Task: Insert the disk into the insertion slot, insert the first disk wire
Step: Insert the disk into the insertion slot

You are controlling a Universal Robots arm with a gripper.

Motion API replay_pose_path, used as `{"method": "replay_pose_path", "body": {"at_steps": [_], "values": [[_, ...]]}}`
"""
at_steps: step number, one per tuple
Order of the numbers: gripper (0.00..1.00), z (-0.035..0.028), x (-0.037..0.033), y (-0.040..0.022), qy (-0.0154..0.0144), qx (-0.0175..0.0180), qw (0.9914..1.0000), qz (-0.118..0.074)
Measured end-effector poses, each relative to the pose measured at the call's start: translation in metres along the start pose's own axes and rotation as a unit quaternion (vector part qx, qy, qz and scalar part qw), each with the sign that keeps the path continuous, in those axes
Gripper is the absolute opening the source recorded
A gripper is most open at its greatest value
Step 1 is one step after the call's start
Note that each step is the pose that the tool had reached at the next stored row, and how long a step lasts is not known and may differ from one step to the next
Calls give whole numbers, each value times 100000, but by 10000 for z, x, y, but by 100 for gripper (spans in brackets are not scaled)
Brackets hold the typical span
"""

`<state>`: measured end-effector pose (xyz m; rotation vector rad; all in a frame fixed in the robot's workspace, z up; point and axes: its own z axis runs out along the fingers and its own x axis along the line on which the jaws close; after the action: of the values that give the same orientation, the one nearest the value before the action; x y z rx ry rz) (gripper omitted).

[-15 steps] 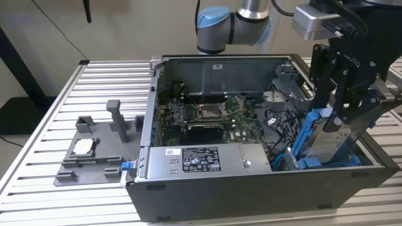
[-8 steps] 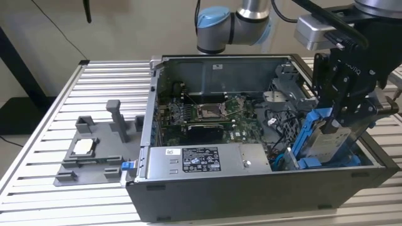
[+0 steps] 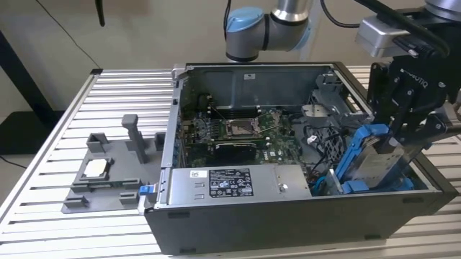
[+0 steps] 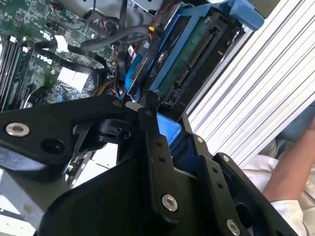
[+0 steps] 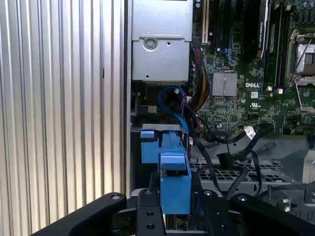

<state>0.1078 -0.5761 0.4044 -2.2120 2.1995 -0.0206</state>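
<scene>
The disk, silver-grey in a bright blue carrier, stands tilted on edge in the open computer case, at the front corner on the exterior view's right. My black gripper is shut on its upper edge. In the first wrist view the carrier sits between my two fingers. The second wrist view shows the disk's connector edge beyond my fingers. The insertion slot is the dark bay around the disk's lower end. Loose black disk wires lie beside the bay.
The case holds a motherboard and a silver power-supply box. On the exterior view's left a grey fixture stands on the slatted metal table. A person's arm is beside the table.
</scene>
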Motion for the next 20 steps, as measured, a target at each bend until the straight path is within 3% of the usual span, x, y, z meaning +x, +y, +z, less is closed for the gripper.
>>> {"method": "replay_pose_path", "body": {"at_steps": [1, 3, 4, 9, 10, 13, 16, 20], "values": [[40, 14, -1, -16, 20, -87, 100000, -1], [40, 48, 0, -22, 38, -101, 100000, 6], [47, 57, 0, -22, 19, -195, 100000, 14], [44, -5, 1, -31, -312, -541, 99998, 74], [37, -4, 0, -31, -320, -546, 99998, 97], [37, -5, 0, -33, -318, -596, 99997, 240], [37, -67, 5, -34, -384, -921, 99994, 528], [37, -8, 5, -34, -459, -954, 99993, 562]]}}
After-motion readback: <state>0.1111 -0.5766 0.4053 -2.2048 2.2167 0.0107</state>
